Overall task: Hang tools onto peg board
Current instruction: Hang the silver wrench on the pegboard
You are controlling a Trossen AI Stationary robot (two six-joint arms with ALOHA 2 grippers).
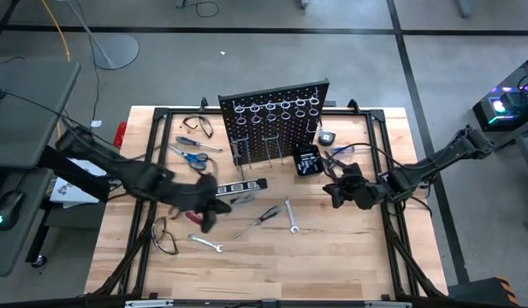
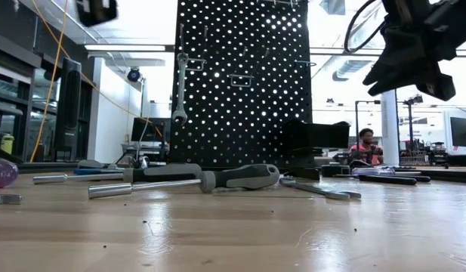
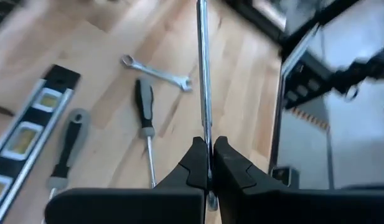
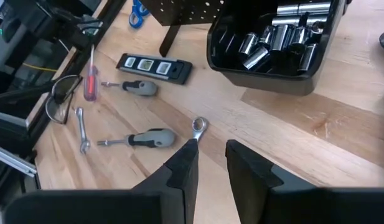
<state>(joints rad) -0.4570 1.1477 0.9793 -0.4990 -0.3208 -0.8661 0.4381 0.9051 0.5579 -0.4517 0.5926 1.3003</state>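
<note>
Left gripper clenching thin silver shaft — long axis running straight out from fingertips, lifted off table, front-left of centre. Judging tool is long wrench or driver; can't tell which. Peg board standing upright further back, toward table's rear centre — so shaft needing to travel back and right. Right gripper hovering right of centre, fingers parted, holding nothing, ring-end wrench lying just beyond tips. Left arm already loaded; right nearer board.
</note>
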